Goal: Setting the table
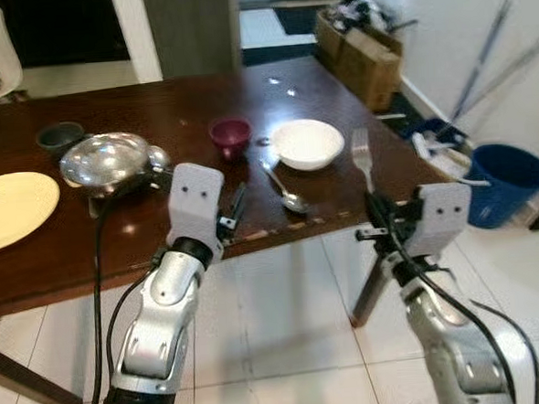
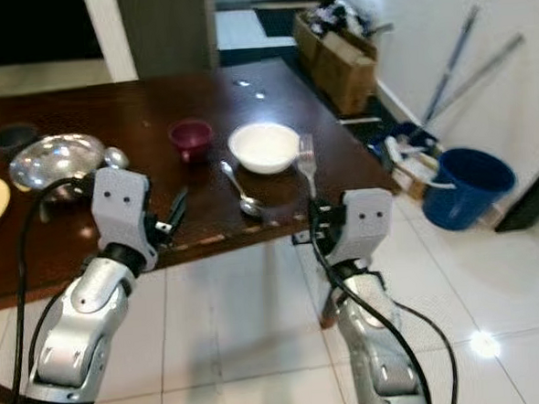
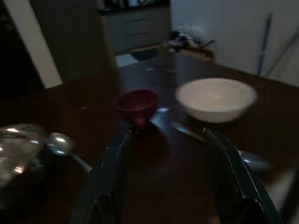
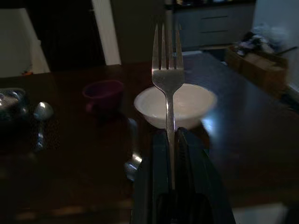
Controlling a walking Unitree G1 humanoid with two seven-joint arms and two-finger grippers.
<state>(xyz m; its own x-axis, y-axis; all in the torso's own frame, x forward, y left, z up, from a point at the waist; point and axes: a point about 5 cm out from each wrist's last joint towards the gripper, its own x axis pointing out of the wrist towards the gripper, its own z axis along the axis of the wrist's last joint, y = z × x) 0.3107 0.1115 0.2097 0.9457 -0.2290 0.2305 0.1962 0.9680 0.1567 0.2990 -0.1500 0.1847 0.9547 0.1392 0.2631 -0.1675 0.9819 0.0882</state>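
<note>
The dark wooden bench (image 1: pixel 200 110) filled the upper half of the head view, and the step in hand looked like carrying cutlery to a place setting — the right end effector (image 1: pixel 377 215), low at the right edge of the bench, was clenched on a fork (image 1: pixel 362 155) held upright, tines up. The next move probably called for lowering the fork flat beside the white bowl (image 1: pixel 308 143), clear of the spoon (image 1: pixel 285 190) lying just left of it. The fork was plain silver metal, four-tined — while the left end effector (image 1: pixel 236 209), centre frame, stood released above the bench edge.
</note>
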